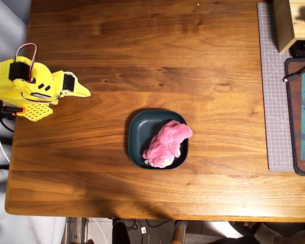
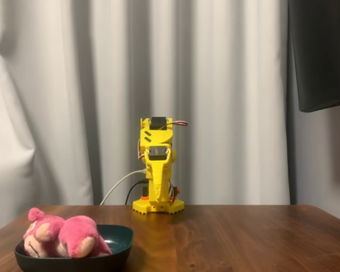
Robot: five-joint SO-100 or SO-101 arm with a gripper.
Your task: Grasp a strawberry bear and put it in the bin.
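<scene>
Lying in bin (image 1: 137, 133): strawberry bear (image 1: 166, 144), ear over rim; gripper (image 1: 81, 91) closed, empty, w/ arm folded.

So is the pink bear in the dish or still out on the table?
In. The strawberry bear lies inside the bin, one end overhanging its rim; the tool is well away.

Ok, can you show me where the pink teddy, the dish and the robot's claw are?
strawberry bear (image 1: 166, 145), overhead view, middle of its fluffy body.
bin (image 1: 142, 129), overhead view, bare dark floor of the dish.
gripper (image 1: 85, 93), overhead view, yellow fingertips.
</scene>
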